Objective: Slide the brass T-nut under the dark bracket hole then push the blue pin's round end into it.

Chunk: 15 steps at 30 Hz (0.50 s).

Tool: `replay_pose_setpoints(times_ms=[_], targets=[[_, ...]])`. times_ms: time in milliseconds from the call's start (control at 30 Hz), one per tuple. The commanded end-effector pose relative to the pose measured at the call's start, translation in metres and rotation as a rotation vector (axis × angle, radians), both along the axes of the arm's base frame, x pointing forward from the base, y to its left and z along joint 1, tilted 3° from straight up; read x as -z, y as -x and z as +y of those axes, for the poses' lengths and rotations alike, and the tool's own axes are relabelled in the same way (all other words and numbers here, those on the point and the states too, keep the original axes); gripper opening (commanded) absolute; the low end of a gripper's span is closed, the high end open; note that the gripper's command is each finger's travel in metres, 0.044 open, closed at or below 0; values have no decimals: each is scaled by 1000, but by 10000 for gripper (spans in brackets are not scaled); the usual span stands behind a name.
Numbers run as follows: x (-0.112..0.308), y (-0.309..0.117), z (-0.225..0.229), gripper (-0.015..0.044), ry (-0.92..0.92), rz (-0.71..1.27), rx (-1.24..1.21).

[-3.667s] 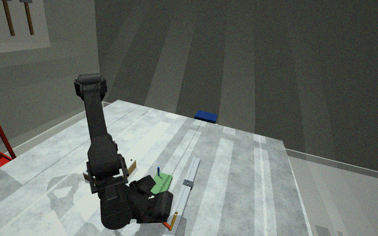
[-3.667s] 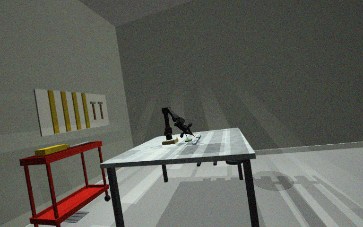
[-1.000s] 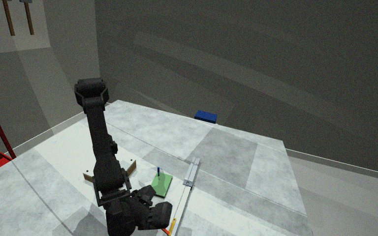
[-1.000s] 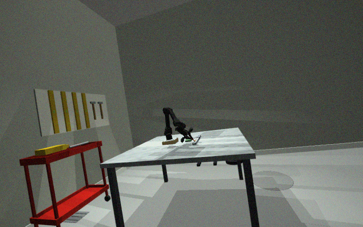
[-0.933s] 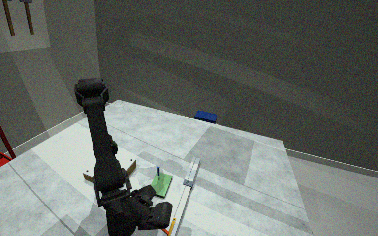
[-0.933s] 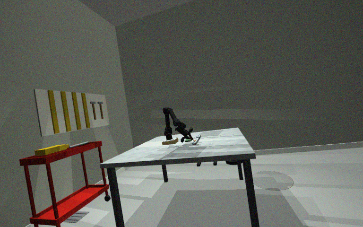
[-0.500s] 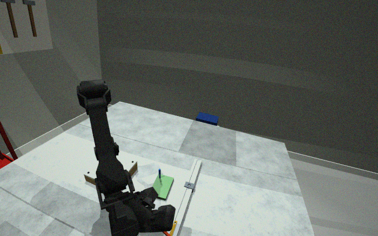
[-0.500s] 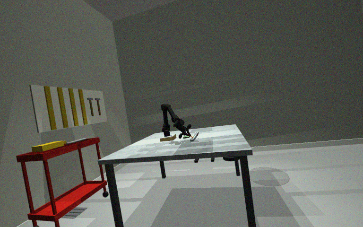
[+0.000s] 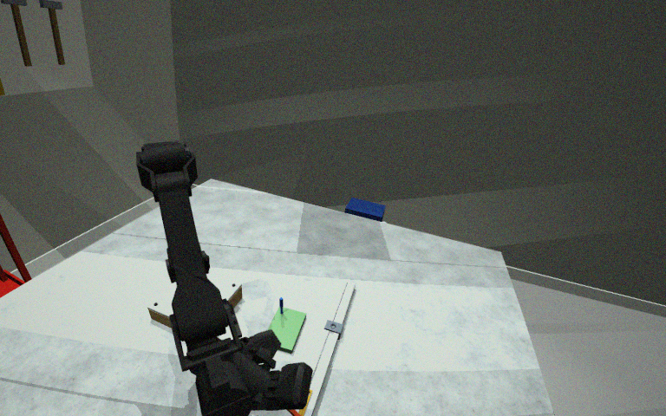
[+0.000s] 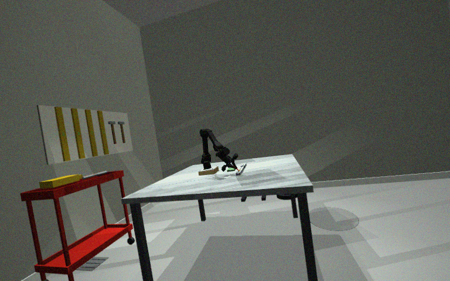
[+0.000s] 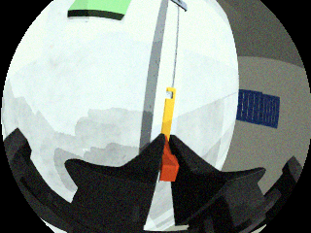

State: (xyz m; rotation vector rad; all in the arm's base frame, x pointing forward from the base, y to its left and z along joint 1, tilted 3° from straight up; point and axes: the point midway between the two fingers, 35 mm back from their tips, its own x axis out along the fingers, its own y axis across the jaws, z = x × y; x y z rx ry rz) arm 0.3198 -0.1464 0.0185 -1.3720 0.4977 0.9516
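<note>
Black jaws are gripping the orange handle [image 11: 169,167] of the brass T-nut [image 9: 309,397] [image 11: 168,114] at the aluminum rail [image 9: 323,365] [image 10: 242,169] [image 11: 153,84], while the blue pin [image 9: 281,305] is standing upright at the green tray [image 9: 290,329] [image 10: 231,169] [image 11: 99,6]

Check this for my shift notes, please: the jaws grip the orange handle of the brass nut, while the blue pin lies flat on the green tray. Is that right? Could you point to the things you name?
Not quite: the blue pin [image 9: 281,305] stands upright on the green tray [image 9: 290,331] [image 11: 98,5], as the top view shows. The rest holds: the jaws grip the orange handle [image 11: 169,167].
</note>
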Motion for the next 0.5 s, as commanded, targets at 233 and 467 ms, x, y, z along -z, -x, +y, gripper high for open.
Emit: replay_pose_setpoints(times_ms=[233, 467], targets=[[-3, -5, -3, -150, 9, 24, 6], [-4, -6, -3, -150, 10, 42, 6]])
